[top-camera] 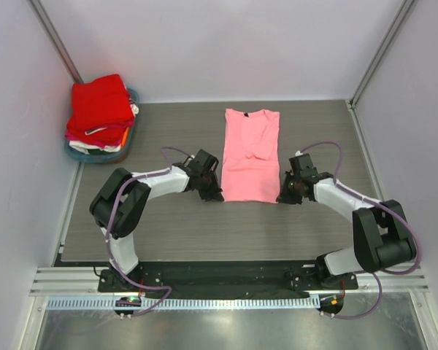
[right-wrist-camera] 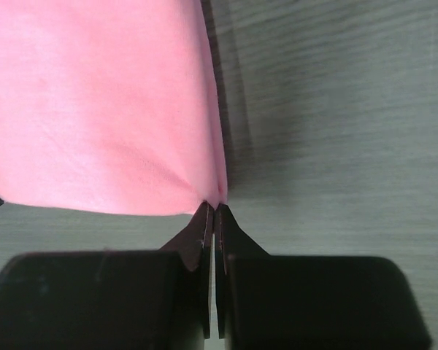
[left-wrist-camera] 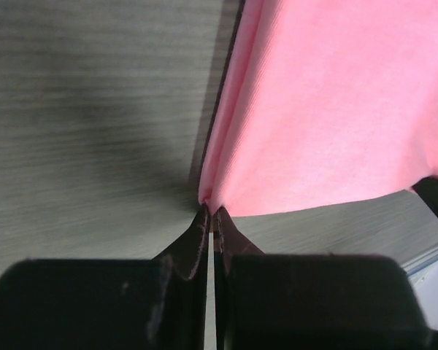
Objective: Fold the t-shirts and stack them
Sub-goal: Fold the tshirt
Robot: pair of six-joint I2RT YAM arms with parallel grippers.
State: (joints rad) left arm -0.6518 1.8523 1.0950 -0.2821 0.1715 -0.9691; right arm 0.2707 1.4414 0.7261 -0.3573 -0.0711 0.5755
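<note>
A light pink t-shirt lies on the table as a long narrow strip, its sides folded in, collar at the far end. My left gripper is shut on its near left hem corner, and the left wrist view shows the pink cloth pinched at the fingertips. At the near right hem corner my right gripper is shut as well, with the pink cloth caught between its tips. Other t-shirts, bright red on top, sit folded in a stack at the far left.
The stack rests in a shallow teal tray in the far left corner, close to the left wall. Grey wood-grain tabletop surrounds the pink shirt. White walls enclose the table on three sides.
</note>
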